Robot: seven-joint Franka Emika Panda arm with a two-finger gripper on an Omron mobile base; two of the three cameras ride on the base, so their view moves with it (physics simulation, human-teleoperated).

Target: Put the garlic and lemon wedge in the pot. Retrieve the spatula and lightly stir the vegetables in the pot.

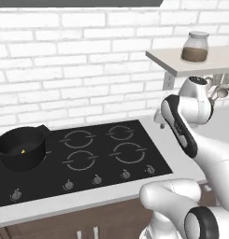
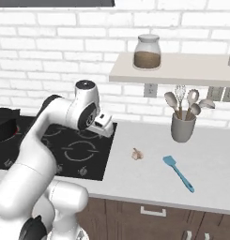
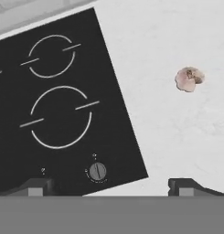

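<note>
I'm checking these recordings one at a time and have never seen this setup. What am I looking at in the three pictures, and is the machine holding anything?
All three are rendered, not real. A white robot arm stands at a kitchen counter. Two pictures come from cameras behind it, to its left and right; the third looks down from its hand.

On the stove sits a black pot with a small yellow piece, apparently the lemon wedge, inside. On the counter lie the garlic and a blue spatula, beside a cup of utensils. A jar stands on the shelf.

The gripper is open and holds nothing; it hangs over the stove's edge, the garlic off to one side.
</note>
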